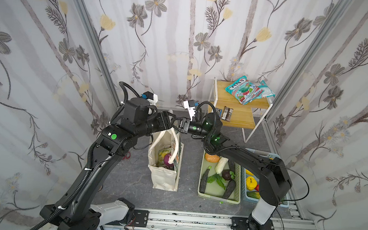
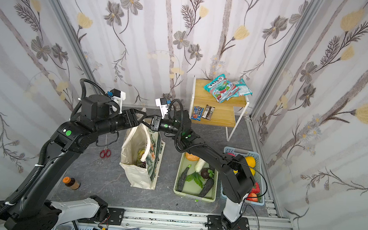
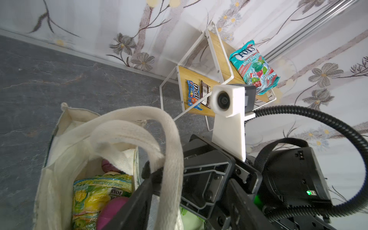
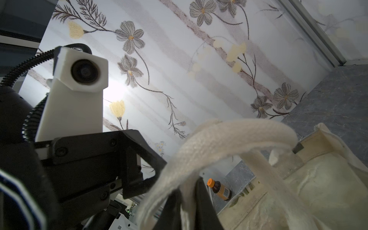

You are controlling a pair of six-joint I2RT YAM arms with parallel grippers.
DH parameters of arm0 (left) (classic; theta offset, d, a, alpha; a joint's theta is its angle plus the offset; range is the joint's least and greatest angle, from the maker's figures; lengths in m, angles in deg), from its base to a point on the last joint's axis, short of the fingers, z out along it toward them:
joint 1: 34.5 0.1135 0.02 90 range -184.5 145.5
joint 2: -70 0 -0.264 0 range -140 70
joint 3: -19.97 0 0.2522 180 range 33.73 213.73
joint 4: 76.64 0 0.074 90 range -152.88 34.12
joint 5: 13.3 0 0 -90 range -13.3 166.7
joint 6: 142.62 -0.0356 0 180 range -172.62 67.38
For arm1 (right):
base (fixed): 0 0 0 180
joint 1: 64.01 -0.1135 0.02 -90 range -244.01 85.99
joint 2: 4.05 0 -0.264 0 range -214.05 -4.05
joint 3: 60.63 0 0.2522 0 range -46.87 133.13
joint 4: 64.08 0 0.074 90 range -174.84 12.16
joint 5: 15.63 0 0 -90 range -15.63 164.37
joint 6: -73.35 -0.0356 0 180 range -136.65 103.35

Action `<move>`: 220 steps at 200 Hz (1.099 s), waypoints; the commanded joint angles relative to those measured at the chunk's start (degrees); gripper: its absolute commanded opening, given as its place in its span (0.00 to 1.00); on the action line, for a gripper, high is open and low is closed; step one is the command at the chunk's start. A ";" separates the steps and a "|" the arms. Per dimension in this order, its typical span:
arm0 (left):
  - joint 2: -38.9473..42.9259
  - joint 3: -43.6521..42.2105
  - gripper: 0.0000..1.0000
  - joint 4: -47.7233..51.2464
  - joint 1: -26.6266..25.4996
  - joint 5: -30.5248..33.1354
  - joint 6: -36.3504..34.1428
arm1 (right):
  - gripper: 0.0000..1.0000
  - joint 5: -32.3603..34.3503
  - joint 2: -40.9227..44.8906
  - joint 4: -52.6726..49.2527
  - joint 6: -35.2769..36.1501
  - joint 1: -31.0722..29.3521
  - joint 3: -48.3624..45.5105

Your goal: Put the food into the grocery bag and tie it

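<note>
left hand: fingers apart beside handles | right hand: clamped on handles above grocery bag

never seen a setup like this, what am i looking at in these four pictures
Two black robot arms, each ending in a gripper. Two pictures look down from overhead; two come from cameras on the arms' wrists. On the grey floor stand a cream bag holding a snack packet and a purple onion, a green basket of toy vegetables, a blue basket, scissors and a bottle. A wooden shelf holds sweets. Above the bag, the right gripper seems to pinch a handle; the left gripper is open beside it.
</note>
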 commanded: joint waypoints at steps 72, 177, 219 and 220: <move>-0.37 -0.27 0.61 1.61 5.00 1.62 0.84 | 0.14 -1.50 -0.84 2.38 -0.35 -0.70 0.67; -3.01 -2.44 0.46 -4.22 7.10 -0.46 5.39 | 0.15 -1.93 -1.62 -3.23 2.45 -1.85 3.36; -2.76 -3.07 0.31 -4.62 8.11 -1.63 6.21 | 0.16 -2.02 -1.27 -3.93 2.91 -2.05 3.34; -2.76 -3.06 0.30 -4.68 8.07 -1.66 6.21 | 0.16 -1.98 -1.27 -3.90 2.91 -2.03 3.33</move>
